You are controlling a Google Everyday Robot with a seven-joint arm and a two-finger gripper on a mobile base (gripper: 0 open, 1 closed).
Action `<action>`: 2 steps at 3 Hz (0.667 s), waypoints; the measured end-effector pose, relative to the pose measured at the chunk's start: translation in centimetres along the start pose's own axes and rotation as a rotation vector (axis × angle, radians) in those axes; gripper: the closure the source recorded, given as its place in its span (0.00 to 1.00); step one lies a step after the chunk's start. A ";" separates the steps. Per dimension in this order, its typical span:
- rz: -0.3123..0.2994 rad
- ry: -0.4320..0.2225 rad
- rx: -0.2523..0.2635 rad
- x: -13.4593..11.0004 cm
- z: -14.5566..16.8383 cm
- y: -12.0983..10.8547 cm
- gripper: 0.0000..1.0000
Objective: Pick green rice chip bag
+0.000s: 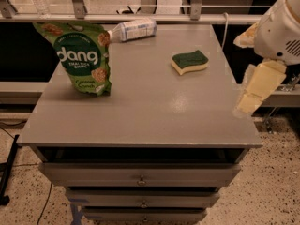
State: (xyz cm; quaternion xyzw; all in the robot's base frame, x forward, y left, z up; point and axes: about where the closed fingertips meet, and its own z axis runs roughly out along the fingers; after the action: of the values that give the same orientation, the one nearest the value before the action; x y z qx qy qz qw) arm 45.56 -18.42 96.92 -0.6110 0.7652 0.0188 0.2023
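Grey drawer table (pixel 140 121): sponge (pixel 189 62) rear-right, bottle (pixel 133 30) lying at back edge. My gripper (pixel 257 90) off table's rt edge.

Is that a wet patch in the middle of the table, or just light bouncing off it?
Camera view: probably just light, a soft pale sheen on the grey table with no spill-like outline. Camera view: the glossy green rice chip bag gleams too, the recess behind it is dark, and the gripper hangs brightly lit beside the table's right edge.

Chip bag (pixel 84 55) left on table (pixel 140 121); bottle (pixel 134 30) behind; sponge (pixel 189 62) right; gripper (pixel 251 97) apparently beyond right edge.
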 end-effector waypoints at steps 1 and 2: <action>0.005 -0.171 -0.046 -3.6 2.6 -0.5 0.00; 0.029 -0.344 -0.069 -7.6 5.0 -0.7 0.00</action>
State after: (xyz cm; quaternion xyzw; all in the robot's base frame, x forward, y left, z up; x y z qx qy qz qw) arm 48.96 -10.15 95.01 -0.5944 0.7268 0.1523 0.3088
